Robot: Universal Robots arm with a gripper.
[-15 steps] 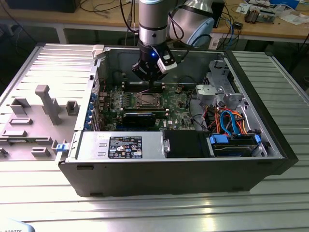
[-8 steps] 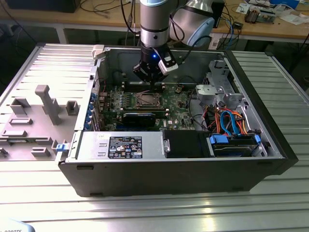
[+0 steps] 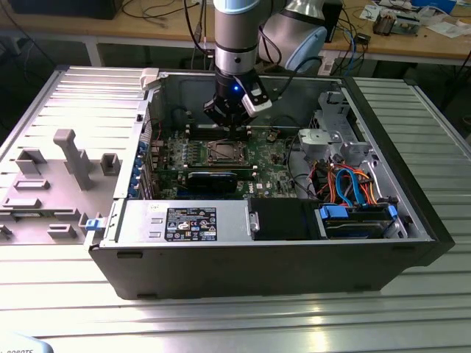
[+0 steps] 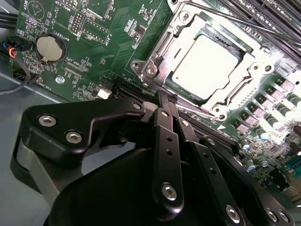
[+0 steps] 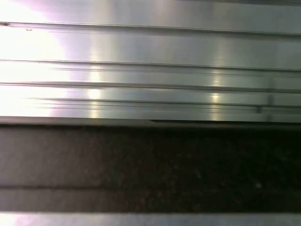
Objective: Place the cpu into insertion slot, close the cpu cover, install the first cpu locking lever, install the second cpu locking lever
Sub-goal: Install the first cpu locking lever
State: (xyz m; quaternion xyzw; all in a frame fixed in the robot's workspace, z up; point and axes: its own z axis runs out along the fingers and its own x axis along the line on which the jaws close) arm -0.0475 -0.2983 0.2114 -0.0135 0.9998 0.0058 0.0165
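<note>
Already the flat silver-grey square cpu [image 4: 205, 66] sits under the stiff silver frame cpu cover [image 4: 157, 52]; black gripper [image 4: 165, 100] fingers clenched empty.

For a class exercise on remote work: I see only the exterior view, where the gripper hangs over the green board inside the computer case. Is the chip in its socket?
Observer: Yes. In the second wrist view the chip lies flat in the socket, silver top up.
Operator: And the cover?
Observer: The cover frame appears to lie flat around the chip's top.
Operator: Where exactly is the gripper?
Observer: The gripper tip is beside the socket's edge, not over the chip.
</note>
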